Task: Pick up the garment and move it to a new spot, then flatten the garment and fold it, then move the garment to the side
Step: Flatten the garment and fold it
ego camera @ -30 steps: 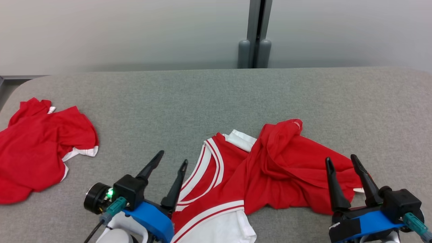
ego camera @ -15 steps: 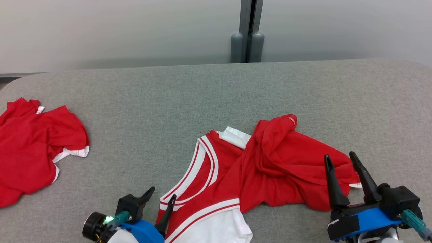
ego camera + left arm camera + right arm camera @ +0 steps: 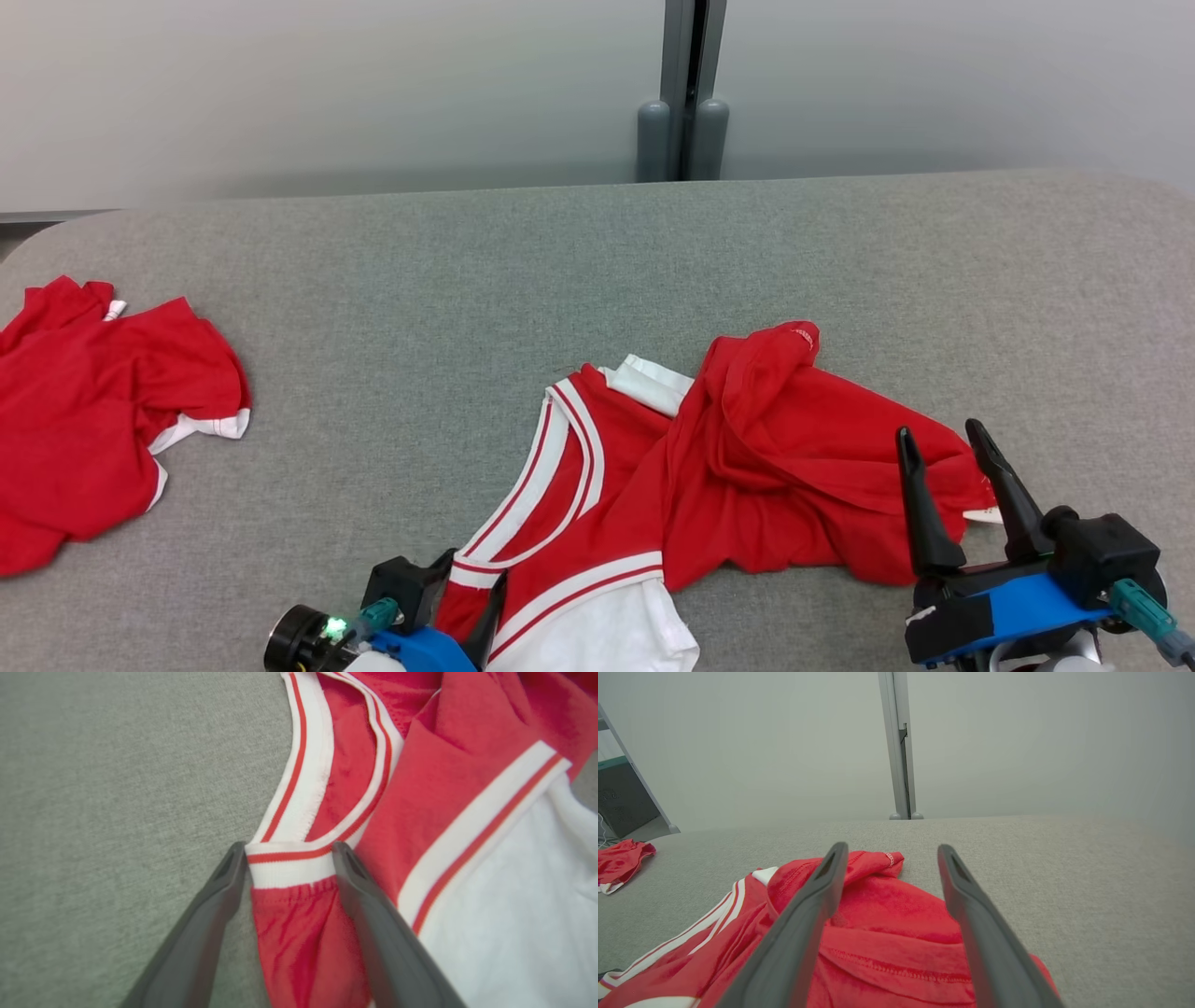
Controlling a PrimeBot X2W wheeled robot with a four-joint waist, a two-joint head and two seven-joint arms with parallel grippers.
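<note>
Garment (image 3: pixel 747 467) lies crumpled on the worktop (image 3: pixel 467 261), in front of the grey post (image 3: pixel 686 93). Left claw (image 3: pixel 287 849) is wide open, straddling the striped band (image 3: pixel 289 872) with nothing pinched yet. Right claw (image 3: pixel 938 431) is equally wide and empty. We'd seat deeper and close on the whole band, since a thin bite may slip.

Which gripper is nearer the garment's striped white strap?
Left. The left gripper straddles the striped white strap, an open finger on either side. The right gripper hovers open over plain red folds of the garment, well away from it.
</note>
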